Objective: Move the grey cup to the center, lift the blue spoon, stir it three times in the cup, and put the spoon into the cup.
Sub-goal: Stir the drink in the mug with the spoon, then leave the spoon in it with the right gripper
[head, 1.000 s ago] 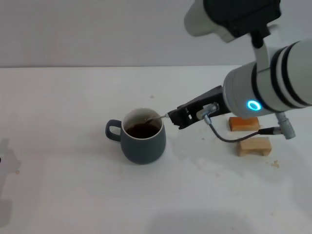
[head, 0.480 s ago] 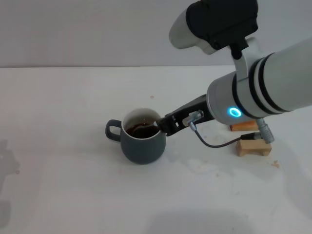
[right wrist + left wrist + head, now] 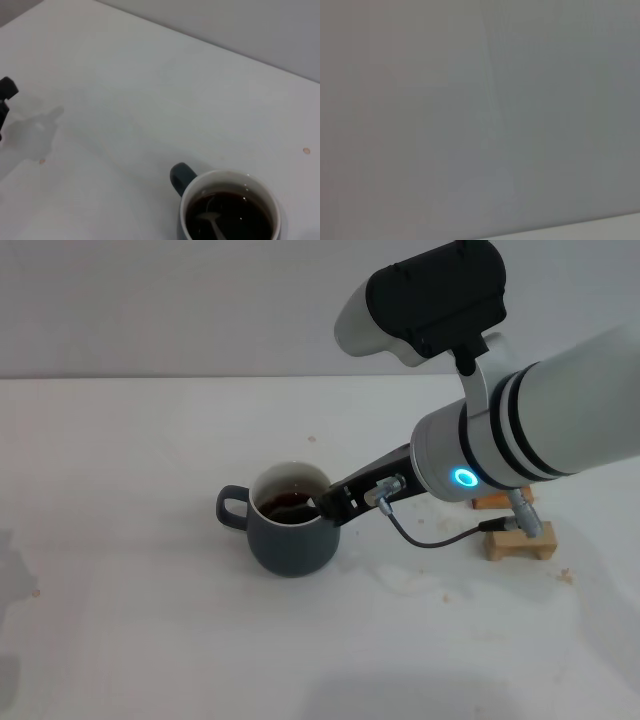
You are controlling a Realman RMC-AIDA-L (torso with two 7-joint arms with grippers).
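Observation:
The grey cup (image 3: 291,535) stands near the middle of the table with its handle to the left and dark liquid inside. It also shows in the right wrist view (image 3: 227,210). My right gripper (image 3: 328,505) is at the cup's right rim, shut on the blue spoon. The spoon's handle is hidden in the fingers. Its silver bowl (image 3: 211,219) lies in the dark liquid in the right wrist view. A dark part of my left gripper (image 3: 6,95) shows at the edge of that view, far from the cup. The left wrist view shows only a blank wall and a strip of the table.
Two small wooden blocks (image 3: 520,541) lie right of the cup, partly behind my right arm (image 3: 520,440). A cable (image 3: 430,537) loops from the wrist just above the table. Faint stains (image 3: 410,580) mark the white table (image 3: 150,440).
My right gripper has moved left and down to the cup's rim, carrying the spoon deeper into the cup. The cup has stayed in place.

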